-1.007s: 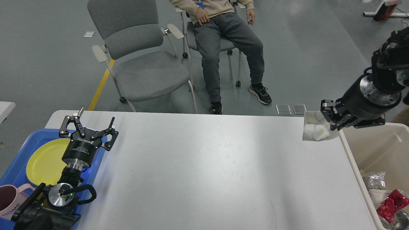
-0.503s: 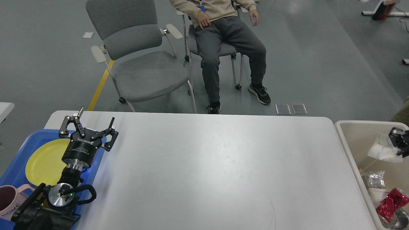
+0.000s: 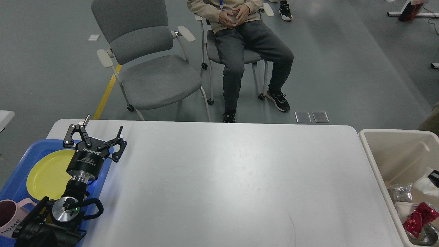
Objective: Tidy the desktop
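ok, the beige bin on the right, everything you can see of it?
The beige bin looks like smooth plastic, with a rounded rim and sloping walls. It sits upright against the desktop's right edge, cut off by the frame. Inside, near its front: white crumpled paper, clear wrapping, a red foil wrapper.

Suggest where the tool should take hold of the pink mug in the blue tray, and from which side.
Likely the handle side: the pink mug stands upright in the blue tray, its handle pointing right toward the yellow plate. The left tool, open, would best come from above and the right, pinching handle or near rim. The mug is cut off by the view's edge.
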